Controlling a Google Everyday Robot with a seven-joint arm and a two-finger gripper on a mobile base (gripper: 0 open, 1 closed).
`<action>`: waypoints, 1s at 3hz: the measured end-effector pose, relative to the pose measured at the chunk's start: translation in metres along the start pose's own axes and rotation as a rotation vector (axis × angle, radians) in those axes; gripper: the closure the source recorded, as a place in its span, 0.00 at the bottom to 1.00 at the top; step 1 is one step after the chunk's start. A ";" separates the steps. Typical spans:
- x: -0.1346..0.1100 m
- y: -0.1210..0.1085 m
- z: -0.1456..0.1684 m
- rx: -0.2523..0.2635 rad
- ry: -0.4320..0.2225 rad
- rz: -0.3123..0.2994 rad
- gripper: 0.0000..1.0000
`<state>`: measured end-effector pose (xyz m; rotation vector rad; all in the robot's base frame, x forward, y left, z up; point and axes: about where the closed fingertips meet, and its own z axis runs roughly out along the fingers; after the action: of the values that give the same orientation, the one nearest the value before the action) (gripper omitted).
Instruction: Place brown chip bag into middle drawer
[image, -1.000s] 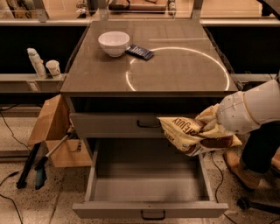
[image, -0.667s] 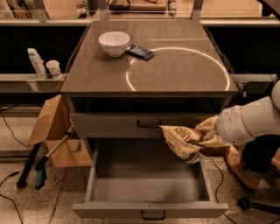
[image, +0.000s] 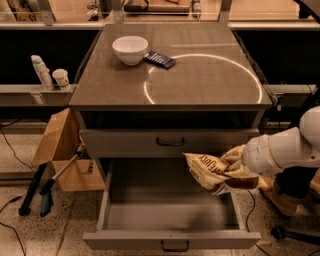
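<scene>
The brown chip bag (image: 212, 171), tan-yellow with a dark panel, hangs in the air over the right side of the middle drawer (image: 125, 240). That drawer is pulled fully out below the shut upper drawer front (image: 170, 142), and its inside looks bare. My gripper (image: 236, 169) reaches in from the right at the end of the white arm (image: 282, 150) and is shut on the bag's right end. The bag covers most of the gripper. The bag sits above the drawer's rim, not inside it.
On the cabinet top stand a white bowl (image: 130, 49) and a small dark blue packet (image: 160, 59). A cardboard box (image: 60, 150) and a long-handled tool (image: 50, 185) lie on the floor at the left. A bottle and a cup (image: 50, 75) stand on the left shelf.
The arm has lowered the bag from in front of the upper drawer to just over the open drawer's right side. The drawer has not moved.
</scene>
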<state>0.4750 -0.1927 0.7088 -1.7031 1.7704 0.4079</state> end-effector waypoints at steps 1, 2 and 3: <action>0.028 0.011 0.025 -0.047 -0.001 0.064 1.00; 0.044 0.019 0.038 -0.075 0.001 0.109 1.00; 0.057 0.026 0.051 -0.112 0.002 0.154 1.00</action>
<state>0.4639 -0.2023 0.6288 -1.6473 1.9186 0.5826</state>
